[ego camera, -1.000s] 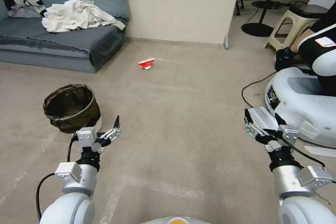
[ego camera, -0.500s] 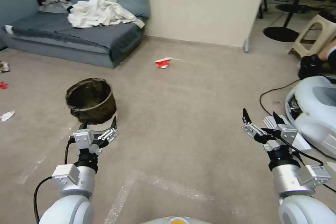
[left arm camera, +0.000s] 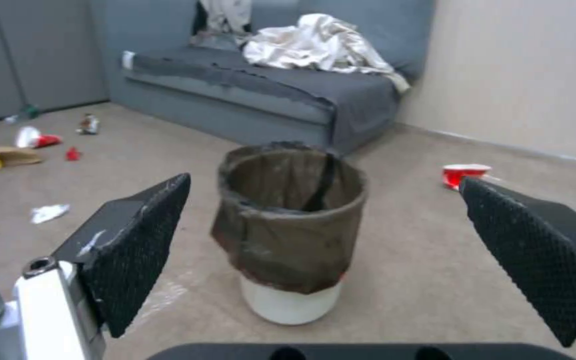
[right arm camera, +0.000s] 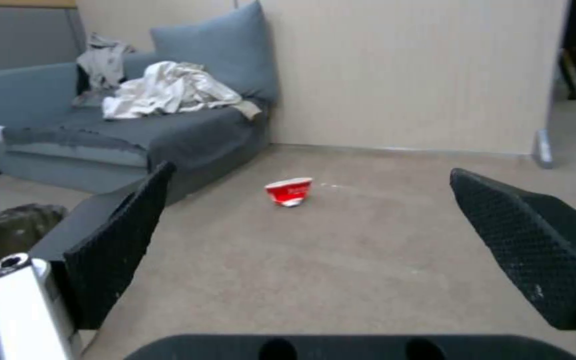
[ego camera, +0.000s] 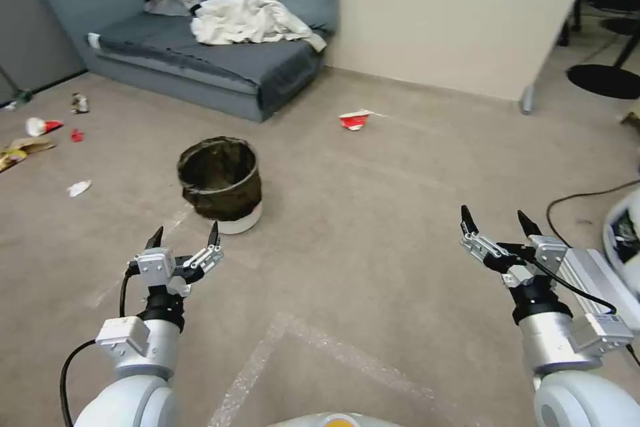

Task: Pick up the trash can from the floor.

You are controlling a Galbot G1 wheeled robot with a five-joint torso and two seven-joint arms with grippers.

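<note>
Beige carpeted floor (ego camera: 373, 227) stretches to a grey sofa (ego camera: 200, 67) and a cream wall. Left to right: scattered litter, then the trash can (ego camera: 221, 183) standing upright, bag folded over its rim, just beyond the released, wide-spread left gripper (ego camera: 184, 241); a crushed red cup (ego camera: 354, 120) farther back; the right gripper (ego camera: 497, 221), likewise spread, grasping nothing.
</note>
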